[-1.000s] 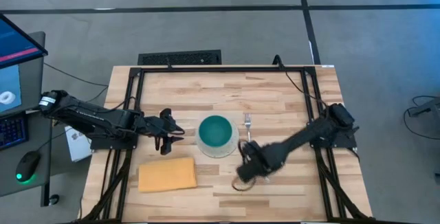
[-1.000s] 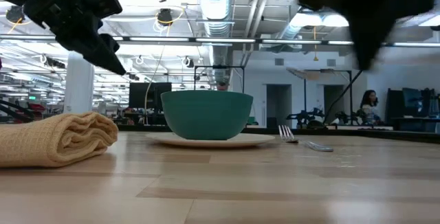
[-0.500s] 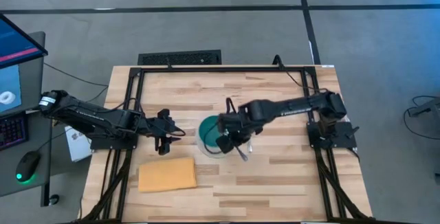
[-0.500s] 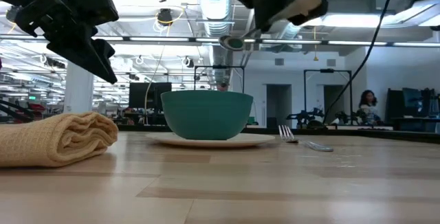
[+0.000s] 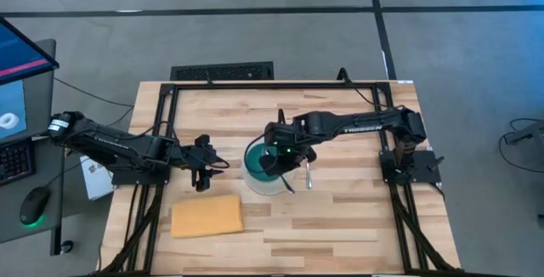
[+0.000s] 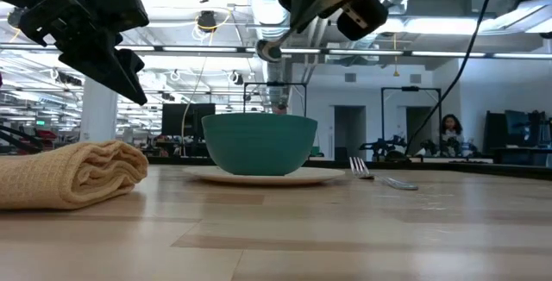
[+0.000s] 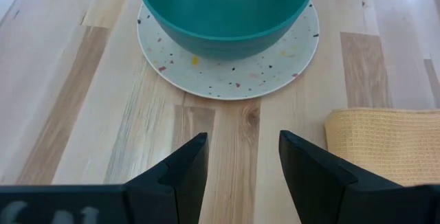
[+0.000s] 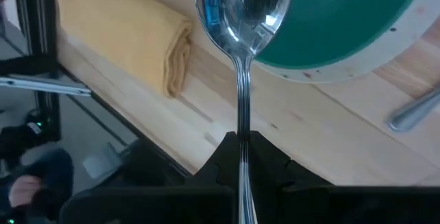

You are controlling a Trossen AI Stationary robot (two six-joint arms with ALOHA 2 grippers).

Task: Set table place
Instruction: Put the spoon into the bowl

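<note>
A teal bowl [image 5: 266, 165] stands on a speckled plate [image 7: 227, 76] in the middle of the pale wooden tabletop [image 5: 357, 217]. A fork [image 5: 308, 173] lies on the wood just right of the plate. A folded yellow cloth [image 5: 206, 216] lies near the front left. My right gripper [image 5: 279, 151] hovers over the bowl, shut on a metal spoon [image 8: 244, 4]. My left gripper [image 7: 240, 162] is open and empty, above the table to the left of the plate. My right gripper pinches the spoon's handle [image 8: 242, 131] between its two fingers, which lie along it. The spoon sticks out ahead of the fingertips, slanting down toward the table's far left. Its bowl end [image 6: 270, 50] hangs clear above the teal bowl's rim.
Black frame rails [image 5: 166, 132] run along the table's left, right and far sides. The cloth also shows at the left of the low view [image 6: 73, 173]. Bare wood lies right of the fork and along the front right. A person [image 6: 448, 130] stands far off in the room.
My right gripper has carried the spoon from the table's near right part up and toward the far left, and now holds it over the teal bowl. In the last half second it has drifted a little farther left. The bowl, plate, fork and cloth have stayed put.
</note>
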